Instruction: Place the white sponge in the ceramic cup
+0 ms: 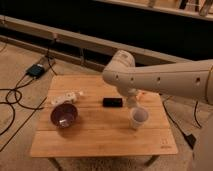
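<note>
Reaching arm: the pale robot arm [160, 80] comes in from the right edge and bends down over the right half of the table [100, 135].
End effector: the end effector [133, 102] hangs low at the end of the arm, directly above the ceramic cup; whether its fingers are spread or closed, or carry anything, I cannot tell.
Ceramic cup: the ceramic cup [138, 119] stands upright on the table just below the end effector, slightly toward the near edge.
White sponge: not made out anywhere on the table; it may be hidden at the end effector, cannot tell.
Dark block: a small black rectangular object [112, 102] lies flat just to the left of the end effector, apart from the cup.
Bowl: a dark purple bowl [64, 115] sits well to the left of the end effector.
White bar: a long thin white object [66, 97] lies just behind the bowl, far left of the end effector.
Floor: black cables [15, 100] trail on the floor beyond the table's left side.
</note>
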### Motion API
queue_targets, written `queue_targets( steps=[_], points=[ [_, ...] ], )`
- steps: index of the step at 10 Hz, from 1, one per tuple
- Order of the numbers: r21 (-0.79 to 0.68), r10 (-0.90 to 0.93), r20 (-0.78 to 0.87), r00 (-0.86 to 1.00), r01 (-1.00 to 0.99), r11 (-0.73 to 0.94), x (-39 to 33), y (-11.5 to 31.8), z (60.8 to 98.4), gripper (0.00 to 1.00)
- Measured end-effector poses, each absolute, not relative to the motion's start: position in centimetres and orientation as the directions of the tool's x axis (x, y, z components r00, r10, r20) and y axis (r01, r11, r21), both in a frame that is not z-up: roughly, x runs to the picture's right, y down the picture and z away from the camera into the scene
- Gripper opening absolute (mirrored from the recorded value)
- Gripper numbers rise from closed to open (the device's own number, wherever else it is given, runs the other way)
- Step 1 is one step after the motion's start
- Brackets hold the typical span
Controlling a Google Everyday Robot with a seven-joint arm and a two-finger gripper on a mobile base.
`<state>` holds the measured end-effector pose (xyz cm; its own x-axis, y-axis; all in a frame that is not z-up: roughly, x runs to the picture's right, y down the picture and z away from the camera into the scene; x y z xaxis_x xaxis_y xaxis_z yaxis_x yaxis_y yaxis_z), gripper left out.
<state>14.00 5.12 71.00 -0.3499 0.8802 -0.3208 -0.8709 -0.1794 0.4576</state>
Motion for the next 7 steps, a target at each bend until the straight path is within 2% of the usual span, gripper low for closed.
queue_targets(
  steps=[3,7],
  points=[
    [0.458,0.880,-0.321,-0.351,-0.871,-0.180,14.0,5.2,71.0,0.00],
    [0.499,0.850,-0.350,-0.394,-0.846,-0.186,18.5,7.7,69.2,0.00]
  ],
)
